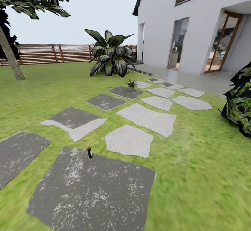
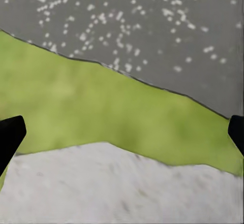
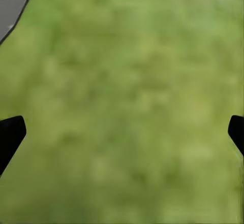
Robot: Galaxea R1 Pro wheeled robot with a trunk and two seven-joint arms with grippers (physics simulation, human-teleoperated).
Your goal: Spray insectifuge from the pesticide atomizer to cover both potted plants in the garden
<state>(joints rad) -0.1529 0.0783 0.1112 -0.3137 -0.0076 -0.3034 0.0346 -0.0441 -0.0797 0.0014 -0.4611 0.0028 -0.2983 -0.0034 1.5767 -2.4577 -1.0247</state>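
Both my grippers hang spread and empty over ground while the pesticide atomizer [image 1: 89, 152] stands upright at the far edge of the dark paving slab [image 1: 94, 192]; a clumsy approach could topple it.

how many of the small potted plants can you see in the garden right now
1: a small potted plant on a dark stepping stone in front of the big striped-leaf shrub. The second may be hidden or out of frame.
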